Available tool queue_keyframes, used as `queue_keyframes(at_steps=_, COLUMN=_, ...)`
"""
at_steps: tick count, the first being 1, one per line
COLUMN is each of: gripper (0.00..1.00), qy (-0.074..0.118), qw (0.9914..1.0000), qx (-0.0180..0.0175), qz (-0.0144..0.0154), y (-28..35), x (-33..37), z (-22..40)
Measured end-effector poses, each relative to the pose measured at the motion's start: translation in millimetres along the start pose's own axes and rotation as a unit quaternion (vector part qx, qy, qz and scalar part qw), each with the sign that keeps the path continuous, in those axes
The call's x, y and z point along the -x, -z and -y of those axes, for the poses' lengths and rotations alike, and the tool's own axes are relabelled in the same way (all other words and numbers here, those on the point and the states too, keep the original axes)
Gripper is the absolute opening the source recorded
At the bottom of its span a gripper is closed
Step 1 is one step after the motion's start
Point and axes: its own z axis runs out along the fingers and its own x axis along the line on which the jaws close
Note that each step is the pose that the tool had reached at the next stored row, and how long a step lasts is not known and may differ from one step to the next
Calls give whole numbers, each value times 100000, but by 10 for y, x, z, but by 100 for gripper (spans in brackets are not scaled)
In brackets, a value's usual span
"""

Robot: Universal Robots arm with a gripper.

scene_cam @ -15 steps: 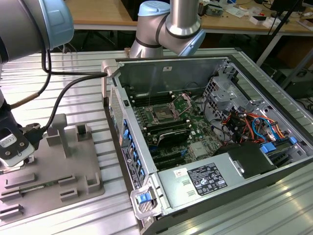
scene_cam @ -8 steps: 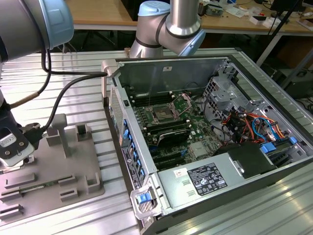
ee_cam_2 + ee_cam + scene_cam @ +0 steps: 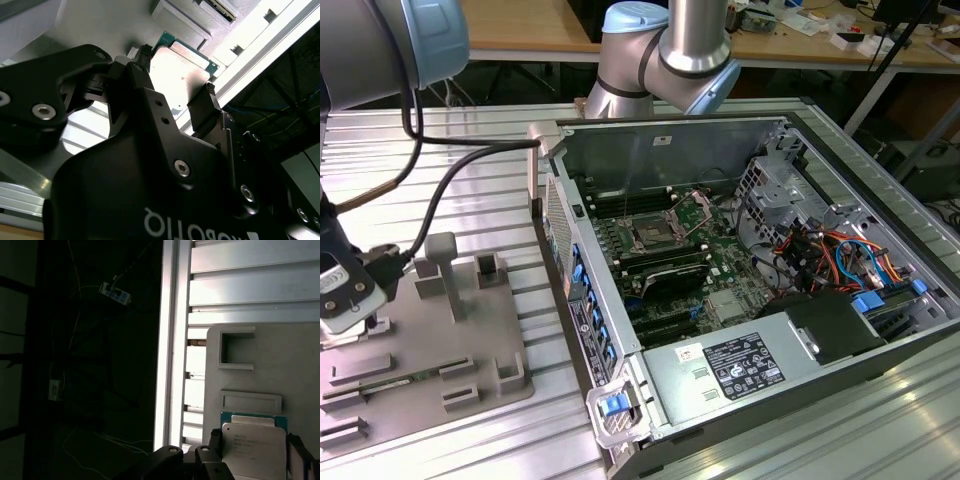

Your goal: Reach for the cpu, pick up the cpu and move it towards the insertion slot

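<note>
cpu: held above grey fixture plate, near the table edge.
fingers: flanking the cpu; clamped on it.
insertion slot: well apart, inside open computer case.

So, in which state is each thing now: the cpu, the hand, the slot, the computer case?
hand: around the cpu; it grips it.
cpu: metal top up, above the grey fixture plate.
insertion slot: uncovered, dark centre showing.
computer case: on its side, open.
</note>
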Motion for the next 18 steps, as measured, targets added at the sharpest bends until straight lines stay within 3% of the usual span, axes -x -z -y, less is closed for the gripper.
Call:
queue_keyframes(at_steps=12, gripper=55, qy=-1, qw=100000, qx=-1, qz=-1, y=102, x=-4, z=-1)
queue_keyframes(at_steps=18, gripper=55, qy=2, qw=100000, qx=3, qz=-8, y=106, x=-4, z=-1)
